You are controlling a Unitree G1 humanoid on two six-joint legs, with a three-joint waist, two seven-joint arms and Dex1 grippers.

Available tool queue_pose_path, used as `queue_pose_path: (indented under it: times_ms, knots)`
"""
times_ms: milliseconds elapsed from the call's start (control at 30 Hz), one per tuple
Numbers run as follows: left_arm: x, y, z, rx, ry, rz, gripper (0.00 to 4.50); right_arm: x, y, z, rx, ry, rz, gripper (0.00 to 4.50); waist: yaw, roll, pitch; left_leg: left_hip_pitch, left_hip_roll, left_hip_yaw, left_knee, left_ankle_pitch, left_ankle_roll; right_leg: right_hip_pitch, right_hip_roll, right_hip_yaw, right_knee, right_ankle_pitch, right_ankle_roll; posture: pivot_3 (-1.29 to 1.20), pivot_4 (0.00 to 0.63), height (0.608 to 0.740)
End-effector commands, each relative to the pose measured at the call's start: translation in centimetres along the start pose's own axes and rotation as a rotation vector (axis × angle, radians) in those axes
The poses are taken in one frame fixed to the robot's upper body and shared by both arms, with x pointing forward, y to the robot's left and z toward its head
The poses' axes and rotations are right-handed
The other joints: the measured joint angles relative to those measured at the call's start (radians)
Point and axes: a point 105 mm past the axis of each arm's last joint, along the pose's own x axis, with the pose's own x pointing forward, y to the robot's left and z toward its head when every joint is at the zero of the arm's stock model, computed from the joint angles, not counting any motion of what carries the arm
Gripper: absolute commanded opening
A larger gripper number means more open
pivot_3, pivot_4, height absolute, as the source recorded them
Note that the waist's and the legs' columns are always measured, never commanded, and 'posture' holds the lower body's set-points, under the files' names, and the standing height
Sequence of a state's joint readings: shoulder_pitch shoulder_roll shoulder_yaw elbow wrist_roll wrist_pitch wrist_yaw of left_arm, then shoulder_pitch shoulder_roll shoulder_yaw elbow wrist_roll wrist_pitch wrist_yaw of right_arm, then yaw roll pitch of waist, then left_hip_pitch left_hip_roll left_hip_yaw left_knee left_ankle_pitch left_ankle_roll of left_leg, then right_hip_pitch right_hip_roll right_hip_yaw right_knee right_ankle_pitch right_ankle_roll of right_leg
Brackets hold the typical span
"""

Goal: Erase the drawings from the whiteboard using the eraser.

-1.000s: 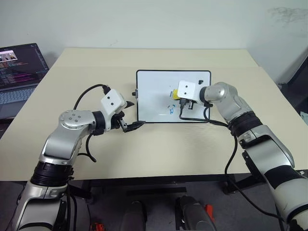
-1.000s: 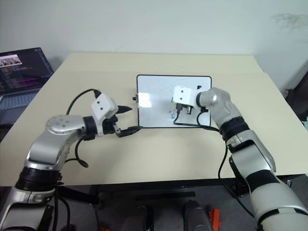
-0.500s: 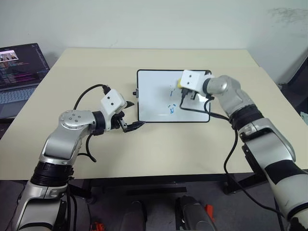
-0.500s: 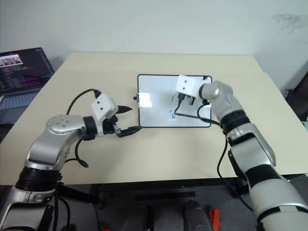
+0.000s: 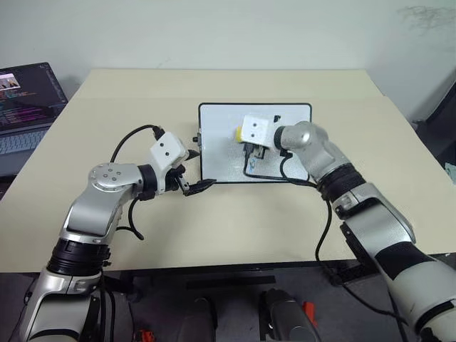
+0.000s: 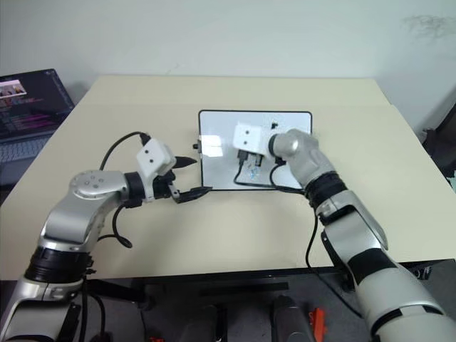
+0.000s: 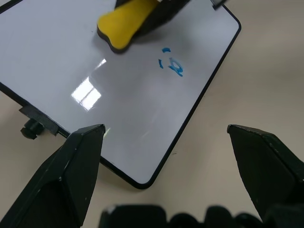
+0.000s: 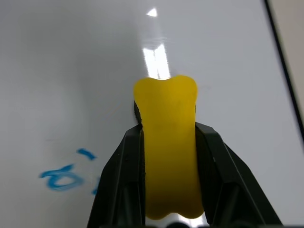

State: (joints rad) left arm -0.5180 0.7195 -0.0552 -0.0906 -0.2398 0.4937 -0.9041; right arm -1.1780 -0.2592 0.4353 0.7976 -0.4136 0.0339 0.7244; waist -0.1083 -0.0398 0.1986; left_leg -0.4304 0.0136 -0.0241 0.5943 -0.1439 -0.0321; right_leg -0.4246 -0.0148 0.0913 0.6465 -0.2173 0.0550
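Yellow foam, the eraser (image 8: 169, 142) looks light and squashy; the right gripper (image 5: 251, 146) pinches it across its narrow waist (a sensible hold) over the whiteboard (image 7: 71, 61), beside the remaining blue drawings (image 7: 172, 65). The left gripper (image 5: 194, 171) hovers spread wide and empty at the board's near corner. A laptop (image 5: 25, 107) sits well apart; nothing obstructs.

The right gripper (image 8: 168, 142) swept the eraser (image 7: 127, 23) leftward across the whiteboard (image 5: 221, 146); some blue marks were left.
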Motion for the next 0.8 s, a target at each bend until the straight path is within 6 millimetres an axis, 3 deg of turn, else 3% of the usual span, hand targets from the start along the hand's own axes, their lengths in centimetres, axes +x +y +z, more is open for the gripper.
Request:
queue_pose_path:
  times_ms: [33,133,267,533,667,800]
  knots:
    - [-0.3,0.3,1.3,0.047,-0.031,0.018,4.5,-0.6,0.0,-0.5,-0.018,0.024,0.022,1.05,0.002,0.0,0.0,0.0,0.0,0.0,0.0,0.0,0.0,0.0,0.0,0.0,0.0,0.0,0.0,0.0,0.15,0.74]
    - [-0.3,0.3,1.2,0.046,-0.031,0.019,4.5,-0.8,-0.1,-1.2,-0.016,0.044,0.019,1.05,0.004,0.0,0.0,0.0,-0.001,0.0,0.001,0.0,0.0,0.001,-0.001,0.0,0.0,0.0,0.0,0.0,0.15,0.74]
    - [-0.2,0.3,1.3,0.049,-0.034,0.019,4.5,-2.3,-3.9,-3.0,0.012,0.114,-0.137,1.05,0.005,0.0,0.0,0.0,-0.001,0.0,0.001,0.0,0.0,0.001,-0.001,0.0,0.0,0.0,0.0,0.0,0.15,0.74]
    - [-0.1,0.4,1.4,0.054,-0.037,0.016,4.5,-4.1,-6.8,-5.3,0.038,0.186,-0.248,1.05,0.018,0.0,0.0,0.0,-0.001,0.001,0.002,0.0,0.0,0.001,-0.003,0.0,-0.001,0.0,0.0,0.0,0.15,0.74]
    - [-0.1,0.5,1.5,0.057,-0.036,0.015,4.5,-3.7,-6.1,-5.2,0.03,0.174,-0.21,1.05,0.019,0.0,0.0,0.0,-0.001,0.001,0.002,0.0,0.0,0.001,-0.002,-0.001,-0.001,0.0,0.0,0.0,0.15,0.74]
    - [0.0,0.5,1.5,0.057,-0.038,0.014,4.5,-2.0,-3.3,-3.6,0.019,0.113,-0.1,1.05,0.019,0.0,0.0,0.0,-0.001,0.001,0.002,0.0,0.0,0.002,-0.002,0.0,-0.001,0.0,0.0,0.0,0.15,0.74]
